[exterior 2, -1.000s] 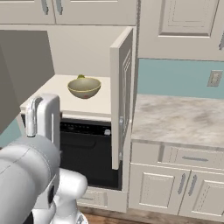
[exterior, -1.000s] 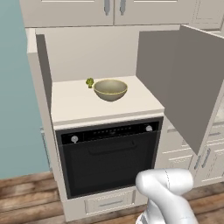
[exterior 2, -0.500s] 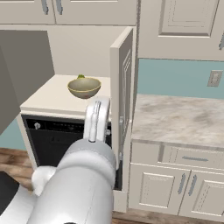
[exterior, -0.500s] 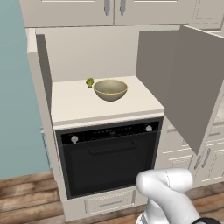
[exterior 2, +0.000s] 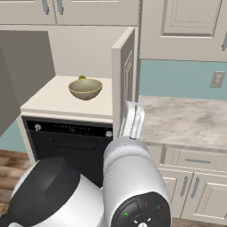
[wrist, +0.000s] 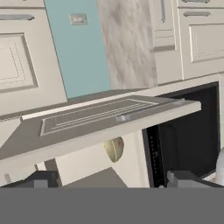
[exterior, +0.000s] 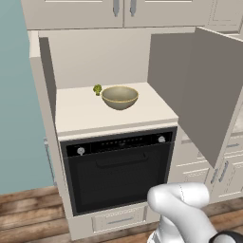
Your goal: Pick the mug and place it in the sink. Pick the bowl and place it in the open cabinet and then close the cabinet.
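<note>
- A simulated kitchen is shown, with cream cupboards, a teal wall and a wooden floor.
- The cabinet [exterior: 114,57] is seen open, both of its tall doors swung outward; its plain beige interior sits directly above a black oven [exterior: 118,171].
- The right door [exterior: 209,95] is angled out toward the camera in the left base view, its grey inner face showing. In the right base view the same door [exterior 2: 126,66] is seen edge-on, between the cabinet and a marbled grey surface [exterior 2: 186,122].
- The bowl [exterior: 120,97], wide, shallow and olive-tan with a paler rim, is seen resting upright on the cabinet's floor, toward the back and near the middle.
- A tiny green broccoli-like item [exterior: 97,88] lies just beside the bowl, behind it and to its left.
- In the right base view the bowl [exterior 2: 85,88] is seen well inside the cabinet, apart from both doors.
- The claw [wrist: 113,179] is seen in the hand view with its two dark tips spread as wide as they go, and nothing is held between them.
- In that rolled view, the door [wrist: 109,122] lies across the middle, and part of the bowl [wrist: 114,148] shows just past its edge.
- The white arm [exterior 2: 133,177] is seen rising in front of the oven, close to the right door.
</note>
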{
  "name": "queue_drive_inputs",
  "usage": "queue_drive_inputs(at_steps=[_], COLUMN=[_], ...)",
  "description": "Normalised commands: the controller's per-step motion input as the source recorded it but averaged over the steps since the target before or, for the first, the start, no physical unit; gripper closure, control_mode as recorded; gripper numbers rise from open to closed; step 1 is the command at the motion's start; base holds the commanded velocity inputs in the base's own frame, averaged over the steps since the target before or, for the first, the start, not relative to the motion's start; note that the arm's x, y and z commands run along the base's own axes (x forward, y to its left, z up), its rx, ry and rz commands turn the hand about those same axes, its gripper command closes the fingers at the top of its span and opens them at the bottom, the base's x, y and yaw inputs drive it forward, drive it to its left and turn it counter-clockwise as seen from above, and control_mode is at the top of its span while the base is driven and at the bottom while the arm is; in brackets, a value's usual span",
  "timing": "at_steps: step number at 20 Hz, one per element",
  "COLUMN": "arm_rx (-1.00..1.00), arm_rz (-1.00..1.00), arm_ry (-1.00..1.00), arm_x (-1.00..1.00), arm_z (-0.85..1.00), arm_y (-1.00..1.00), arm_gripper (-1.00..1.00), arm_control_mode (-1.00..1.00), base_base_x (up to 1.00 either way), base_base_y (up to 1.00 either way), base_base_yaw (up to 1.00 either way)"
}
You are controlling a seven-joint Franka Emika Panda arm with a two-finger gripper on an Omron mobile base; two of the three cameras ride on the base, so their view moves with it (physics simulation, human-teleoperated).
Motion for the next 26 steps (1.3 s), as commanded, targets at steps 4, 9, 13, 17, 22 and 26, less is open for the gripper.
queue_drive_inputs(at_steps=[4, 9, 13, 17, 22, 26], arm_rx=[0.10, 0.09, 0.13, 0.18, 0.19, 0.15], arm_rz=[0.00, 0.00, 0.00, 0.00, 0.00, 0.01], arm_ry=[-0.05, -0.10, -0.11, -0.07, -0.01, 0.00], arm_x=[0.57, 0.34, 0.32, 0.39, 0.44, 0.55], arm_z=[-0.54, -0.09, -0.05, -0.31, -0.23, -0.31], arm_y=[0.00, -0.08, -0.07, 0.00, -0.11, 0.00], arm_gripper=[-1.00, -1.00, -1.00, -1.00, -1.00, -1.00], arm_control_mode=[-1.00, -1.00, -1.00, -1.00, -1.00, -1.00], base_base_x=[0.00, 0.00, 0.00, 0.00, 0.00, 0.00], base_base_y=[0.00, 0.00, 0.00, 0.00, 0.00, 0.00], base_base_yaw=[0.00, 0.00, 0.00, 0.00, 0.00, 0.00])
